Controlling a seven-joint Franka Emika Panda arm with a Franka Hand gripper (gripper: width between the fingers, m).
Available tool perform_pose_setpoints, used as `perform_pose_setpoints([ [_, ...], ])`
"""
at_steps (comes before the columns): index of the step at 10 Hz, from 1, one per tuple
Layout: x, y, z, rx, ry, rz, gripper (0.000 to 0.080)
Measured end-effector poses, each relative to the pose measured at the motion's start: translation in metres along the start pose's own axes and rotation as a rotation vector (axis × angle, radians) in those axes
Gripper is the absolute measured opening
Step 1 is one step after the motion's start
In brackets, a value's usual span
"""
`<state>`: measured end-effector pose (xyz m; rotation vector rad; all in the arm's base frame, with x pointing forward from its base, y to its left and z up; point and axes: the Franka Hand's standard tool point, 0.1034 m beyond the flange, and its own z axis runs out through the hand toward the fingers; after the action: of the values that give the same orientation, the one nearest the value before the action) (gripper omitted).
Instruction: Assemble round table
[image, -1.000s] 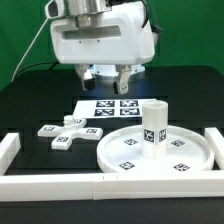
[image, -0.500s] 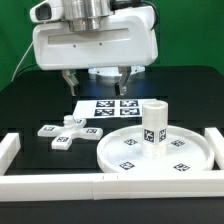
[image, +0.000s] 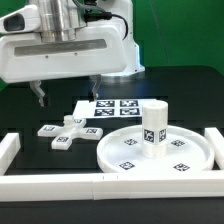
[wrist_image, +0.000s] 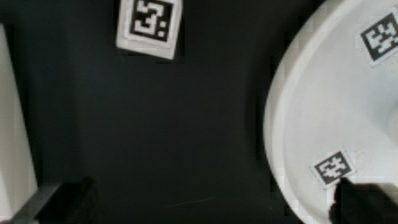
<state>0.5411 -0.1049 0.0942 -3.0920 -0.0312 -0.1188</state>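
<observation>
The round disc top (image: 178, 152) lies flat at the front right, against the white rails. The short cylinder leg (image: 155, 124) stands upright on it. The cross-shaped base (image: 68, 130) lies on the black table to the exterior view's left of the disc. My gripper (image: 66, 92) hangs above and in front of the cross base, open and empty, its fingers wide apart. In the wrist view my gripper (wrist_image: 214, 203) is over bare black table. The disc's edge (wrist_image: 338, 100) is beside one fingertip (wrist_image: 365, 198). A white tagged piece (wrist_image: 151, 25) shows farther off; I cannot tell which part it is.
The marker board (image: 115, 107) lies flat behind the disc. White border rails run along the front (image: 50, 184) and end at the left (image: 8, 146) and right (image: 214, 140). A white strip (wrist_image: 7, 120) shows at the wrist view's edge.
My gripper and arm have moved to the exterior view's left, from above the marker board to above the cross base. The jaws stay open. The parts have not moved.
</observation>
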Motion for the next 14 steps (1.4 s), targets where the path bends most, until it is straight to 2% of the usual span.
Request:
perform_pose_setpoints([
  [1,-0.003,0.000,0.001,0.007,-0.028,-0.004,0.0649],
  [3,-0.006,0.013,0.010,0.008,-0.143,0.007,0.0649],
  [4,-0.012,0.010,0.014,0.004,-0.284,0.042,0.0649],
  [5,-0.008,0.009,0.017,-0.007,-0.366,0.079,0.0649],
  [6,-0.006,0.006,0.019,-0.010,-0.389,0.110,0.0649],
  [7,-0.015,0.005,0.017,0.004,-0.478,0.104,0.0649],
  [10,-0.022,0.013,0.013,0.025,-0.669,0.052,0.0649],
  [11,-0.020,0.015,0.014,0.023,-0.710,-0.023,0.0649],
  [13,-0.032,0.012,0.015,0.045,-0.822,-0.028,0.0649],
  [14,-0.029,0.015,0.018,0.041,-0.827,-0.024,0.0649],
])
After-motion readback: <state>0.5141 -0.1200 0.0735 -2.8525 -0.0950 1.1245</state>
